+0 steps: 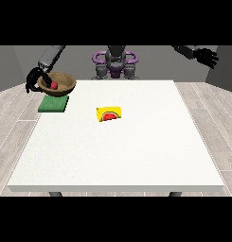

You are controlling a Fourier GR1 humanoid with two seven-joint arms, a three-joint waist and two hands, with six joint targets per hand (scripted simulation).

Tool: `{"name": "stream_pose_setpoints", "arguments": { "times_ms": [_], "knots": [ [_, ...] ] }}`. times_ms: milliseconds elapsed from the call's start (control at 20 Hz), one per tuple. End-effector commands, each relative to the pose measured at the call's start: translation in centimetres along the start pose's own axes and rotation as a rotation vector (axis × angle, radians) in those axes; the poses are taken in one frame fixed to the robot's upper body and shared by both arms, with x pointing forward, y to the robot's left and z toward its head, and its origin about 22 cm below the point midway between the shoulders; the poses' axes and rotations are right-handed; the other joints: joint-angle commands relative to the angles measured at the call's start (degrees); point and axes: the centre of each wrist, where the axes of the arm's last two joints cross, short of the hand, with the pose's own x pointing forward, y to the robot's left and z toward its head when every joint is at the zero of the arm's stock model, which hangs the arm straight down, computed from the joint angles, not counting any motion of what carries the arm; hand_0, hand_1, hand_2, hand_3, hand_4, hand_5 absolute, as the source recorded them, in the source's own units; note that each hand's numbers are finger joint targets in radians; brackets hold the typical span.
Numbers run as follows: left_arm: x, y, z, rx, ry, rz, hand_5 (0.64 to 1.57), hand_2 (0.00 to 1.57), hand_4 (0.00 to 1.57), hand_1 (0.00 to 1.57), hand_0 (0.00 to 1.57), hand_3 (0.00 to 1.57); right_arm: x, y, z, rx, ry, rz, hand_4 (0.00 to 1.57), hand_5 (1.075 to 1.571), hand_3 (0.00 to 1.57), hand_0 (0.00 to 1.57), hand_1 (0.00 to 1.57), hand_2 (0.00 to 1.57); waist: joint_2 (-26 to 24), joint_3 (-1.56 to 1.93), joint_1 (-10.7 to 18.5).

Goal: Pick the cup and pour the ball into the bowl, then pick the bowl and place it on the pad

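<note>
Front view: bowl (58, 84) with ball (54, 84), rigid, likely light, rim-gripped by curled hand at view's left (34, 79) above pad (54, 104); hand at view's right (207, 57) spread open.

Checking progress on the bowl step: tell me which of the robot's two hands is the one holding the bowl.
The hand at the view's left grips the brown bowl by its rim above the green pad; the hand at the view's right is raised with nothing in it.
</note>
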Motion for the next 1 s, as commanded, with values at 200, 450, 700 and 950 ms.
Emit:
{"name": "stream_pose_setpoints", "arguments": {
  "times_ms": [200, 450, 700, 950],
  "knots": [
    [1.3, 4.5, 0.0, 0.052, -0.065, 0.027, 1.557, 0.0, 1.19, 0.0, 0.0, 0.0, 0.8, 1.3, -0.8, -0.043, -0.039, -0.059, 0.75, 1.566, 0.0, 1.57, 1.57, 1.57, 3.85, 0.01, 0.35],
    [3.5, 7.3, -0.1, 0.035, -0.134, 0.01, 1.558, 0.0, 1.19, 0.0, 0.0, 0.0, 1.5, -5.2, -1.8, -0.2, -0.023, -0.074, 0.0, 1.553, 1.3, 1.22, 1.22, 1.41, 8.21, 0.01, 0.42],
    [2.6, 5.8, 0.2, 0.042, -0.072, 0.001, 1.552, 0.0, 1.18, 0.0, 0.0, 0.0, -0.2, -2.5, -1.7, -0.079, 0.042, -0.065, 0.0, 1.495, 0.73, 0.32, 0.32, 0.48, 4.7, 0.02, 0.39],
    [2.6, 2.0, -1.5, -0.043, -0.018, 0.003, 1.567, 0.0, 1.08, 0.0, 0.0, 0.0, 2.1, -1.9, -2.5, -0.056, 0.075, -0.043, 0.0, 1.369, 0.12, 0.0, 0.0, 0.0, -0.11, 0.06, 0.09]
  ]
}}
